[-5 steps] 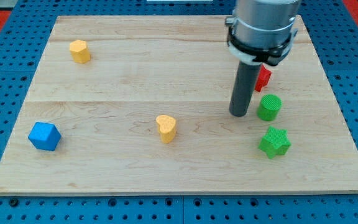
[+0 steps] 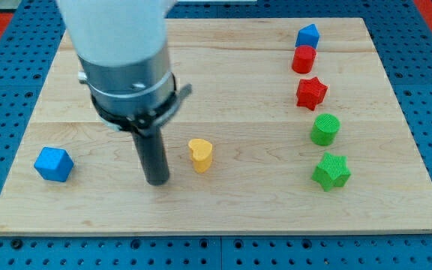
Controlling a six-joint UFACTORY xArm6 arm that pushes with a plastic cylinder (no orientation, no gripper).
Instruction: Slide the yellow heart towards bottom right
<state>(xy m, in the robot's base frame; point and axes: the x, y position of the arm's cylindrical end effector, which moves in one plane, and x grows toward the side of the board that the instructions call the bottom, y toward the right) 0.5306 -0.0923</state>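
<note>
Arm: comes down from the view's top left, a pale upper housing blurred at the frame's edge.
Collar: a grey metal cylinder ringed by a dark band, directly above my tip.
Rod: straight, dark, upright, running from the collar down to the board.
My tip [image 2: 157,181]: the rod's lower end, resting on the wooden surface.

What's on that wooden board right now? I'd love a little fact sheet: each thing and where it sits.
my tip: on the board, just to the view's left of the yellow heart, a small gap between
yellow heart: near the middle, low
blue block: view's left, low
column at view's right, top to bottom: blue block, red cylinder, red star, green cylinder, green star
board: light wood
</note>
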